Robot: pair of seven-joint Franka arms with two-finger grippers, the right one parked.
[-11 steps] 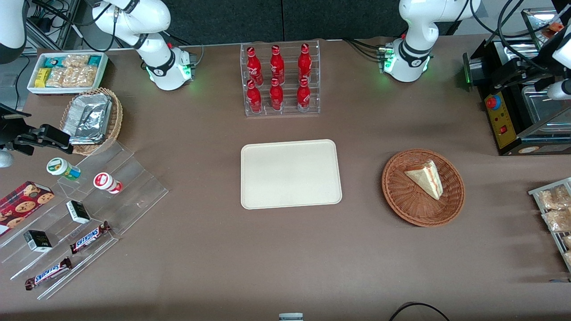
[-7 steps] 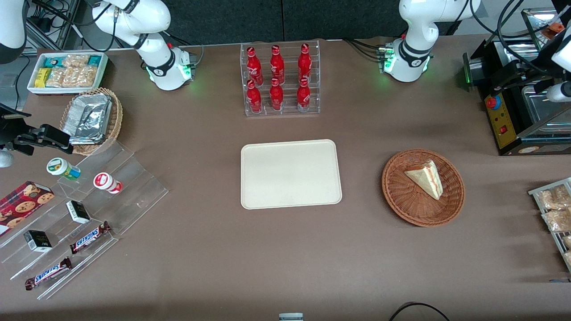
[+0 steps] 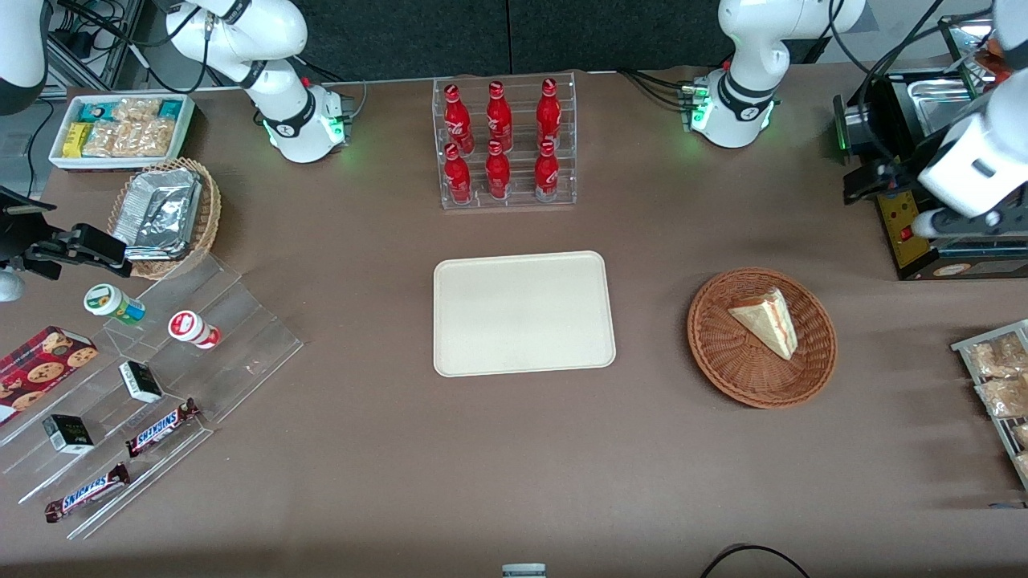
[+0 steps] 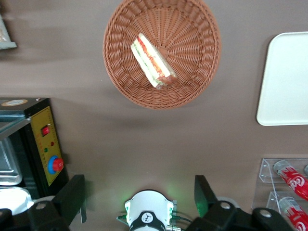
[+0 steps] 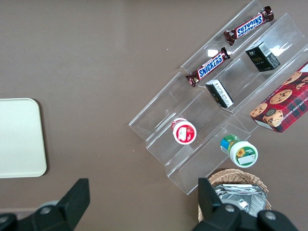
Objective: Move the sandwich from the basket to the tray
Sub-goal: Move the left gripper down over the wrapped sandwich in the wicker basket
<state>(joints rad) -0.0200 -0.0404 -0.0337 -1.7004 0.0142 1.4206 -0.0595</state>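
Table: we see a brown tabletop (image 3: 385,482) carrying everything.
Tray: flat cream-beige rectangular tray (image 3: 524,313) with rounded corners and low rim, mid-table, nothing on it.
Basket: round shallow reddish-brown woven wicker basket (image 3: 723,361), beside the tray toward the working arm's end.
Bottle rack: clear acrylic rack (image 3: 506,144) of six red bottles with white script we can't read, farther from the front camera than the tray.
Gripper: left arm's black two-finger gripper (image 4: 139,199) hangs high near the black machine with a yellow panel (image 3: 903,225), well apart from the basket; we see its jaws spread wide, holding nothing.
Sandwich: small triangular wedge of pale white bread (image 3: 764,323) (image 4: 152,60), red-pink and green filling along the cut edge, lying in the basket.
Snack bars: two brown bars reading "SNICKERS" (image 3: 161,428) on clear acrylic steps toward the parked arm's end.
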